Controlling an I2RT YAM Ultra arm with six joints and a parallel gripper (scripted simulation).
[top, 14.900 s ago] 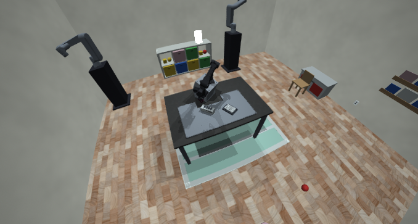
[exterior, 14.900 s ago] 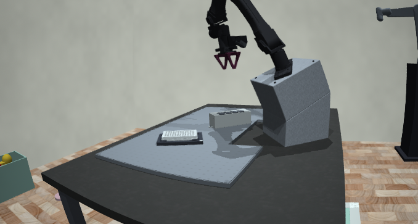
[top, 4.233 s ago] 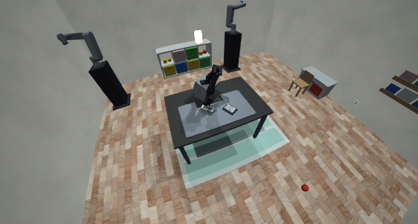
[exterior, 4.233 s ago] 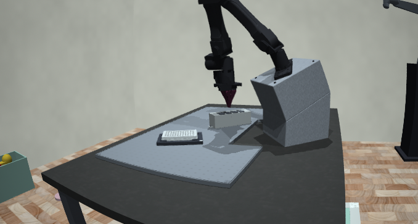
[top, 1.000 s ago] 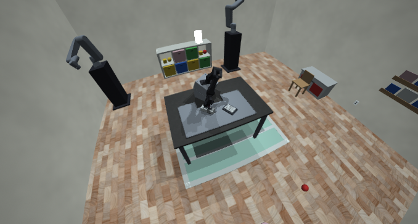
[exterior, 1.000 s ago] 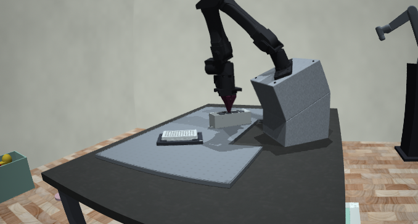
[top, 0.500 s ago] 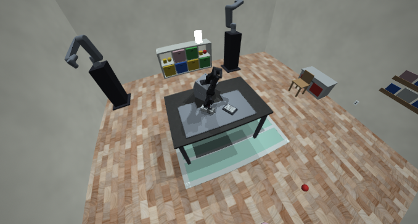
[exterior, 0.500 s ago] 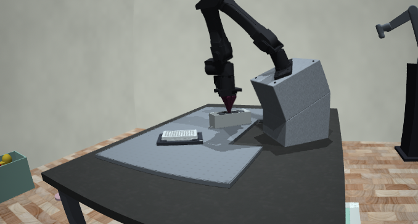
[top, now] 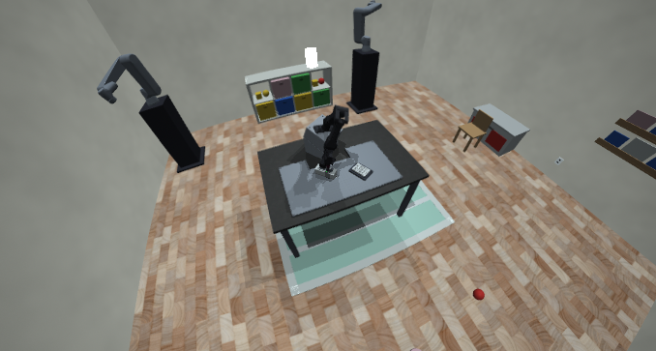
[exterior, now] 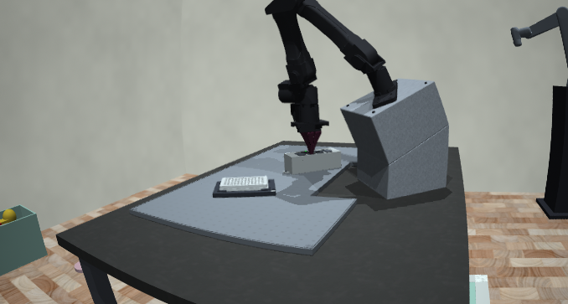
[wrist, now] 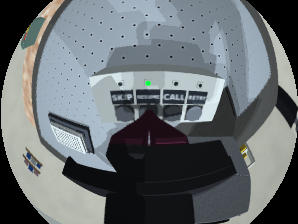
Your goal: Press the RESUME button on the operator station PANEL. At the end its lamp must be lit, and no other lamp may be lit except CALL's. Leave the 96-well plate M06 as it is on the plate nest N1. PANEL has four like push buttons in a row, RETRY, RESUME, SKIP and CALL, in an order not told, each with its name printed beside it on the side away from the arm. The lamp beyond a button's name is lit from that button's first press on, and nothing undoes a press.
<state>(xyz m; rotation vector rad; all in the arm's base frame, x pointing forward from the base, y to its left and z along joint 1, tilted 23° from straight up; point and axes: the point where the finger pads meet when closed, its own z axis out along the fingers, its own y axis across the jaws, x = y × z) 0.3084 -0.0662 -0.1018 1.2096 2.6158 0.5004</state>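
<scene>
Gripper (exterior: 311, 148): two dark red wedge fingers pressed together into a single point with nothing between them, tip down on the top face of the button box (exterior: 312, 162). Button box: a pale grey rectangular block, matt, directly beneath the gripper; four dark round buttons in a row with printed labels beyond them, and one green lamp (wrist: 148, 83) lit beyond the label second from the left in the wrist view, in line with the fingertip. That label reads RESUME; the one beside it reads CALL. Well plate (exterior: 244, 182): white, finely dotted with wells, seated on a flat black holder (exterior: 244, 191), apart from the box and to the gripper's left in the wrist view. Mat (exterior: 251, 218): smooth grey sheet with a regular grid of small dots, under both items. Table (exterior: 377, 256): matt black top on dark legs. Arm pedestal (exterior: 402, 143): speckled grey angular block behind the gripper. Room, farther out: patchwork wooden floor (top: 484, 233), plain grey walls, a shelf unit (top: 288, 72) with coloured bins, two grey arms on black columns (top: 364, 78), a chair (top: 473, 129)
</scene>
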